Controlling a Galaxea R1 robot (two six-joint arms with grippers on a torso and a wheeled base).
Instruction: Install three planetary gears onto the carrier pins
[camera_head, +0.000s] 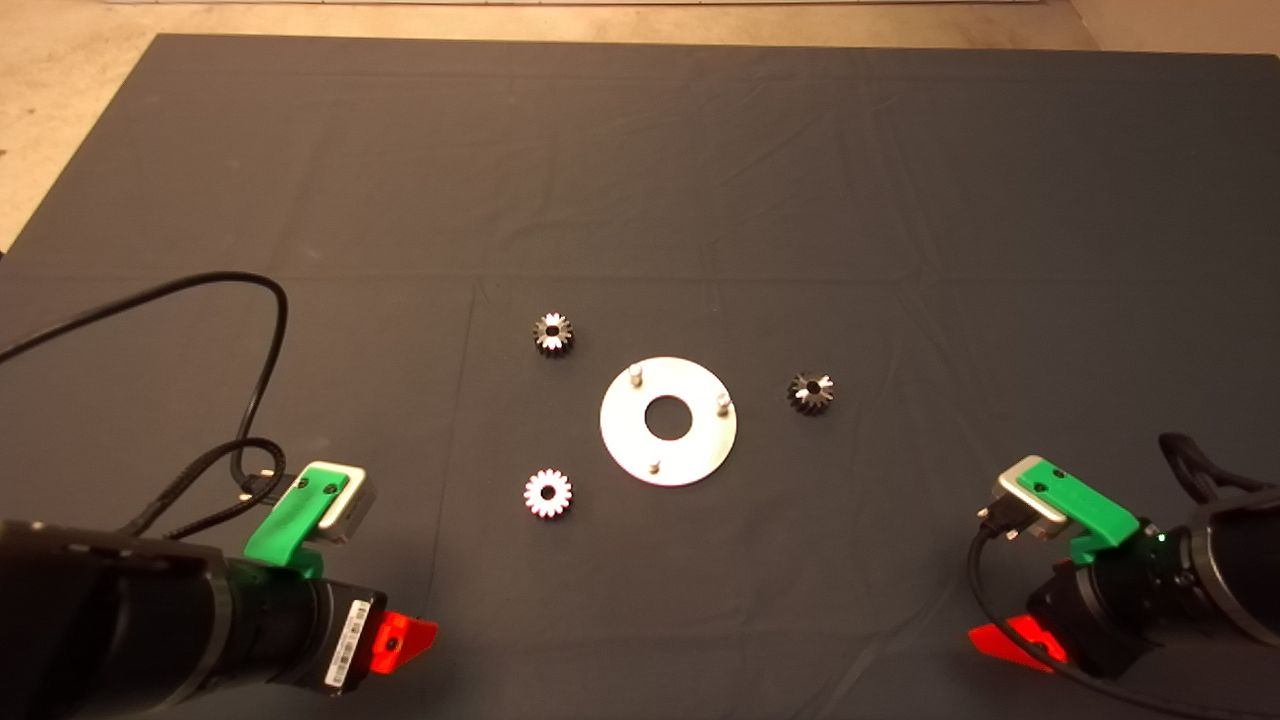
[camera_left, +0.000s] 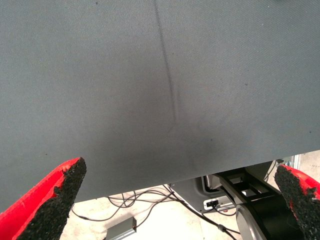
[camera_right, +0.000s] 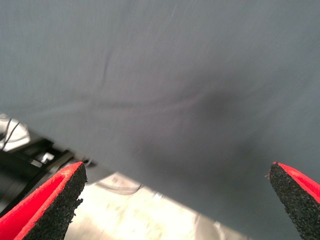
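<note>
Head view has both my arms parked at the near edge of the desk (camera_head: 640, 150): left gripper (camera_head: 405, 640) at the lower left, right gripper (camera_head: 1005, 640) at the lower right. Each wrist view shows that gripper's two pads spread wide with only dark mat and a strip of floor between them, so both stand open and hold nothing.

Taking the disc (camera_head: 668, 421) as my clock face, the bright gear (camera_head: 548, 493) lies flat at about 8 o'clock, near the rim but clear of it. A dark gear (camera_head: 553, 333) sits at about 10 o'clock, and a third gear (camera_head: 811, 392) at about 3 o'clock, also apart. The three pins (camera_head: 634, 375) stand bare at roughly 11, 3 and 6 o'clock, so I judge nothing is installed yet.

My worries from here:
- The gears lie flat, so pads closing low could snag the wrinkled mat or pinch across teeth and tilt the gear.
- The disc looks loose; a bore meeting a pin off-centre could shove it across the mat.
- The pins stand close together, so open fingers lowering one gear may knock the neighbours.
- Neither wrist view shows a gear yet, so I must steer the first approach from overhead alone.
</note>
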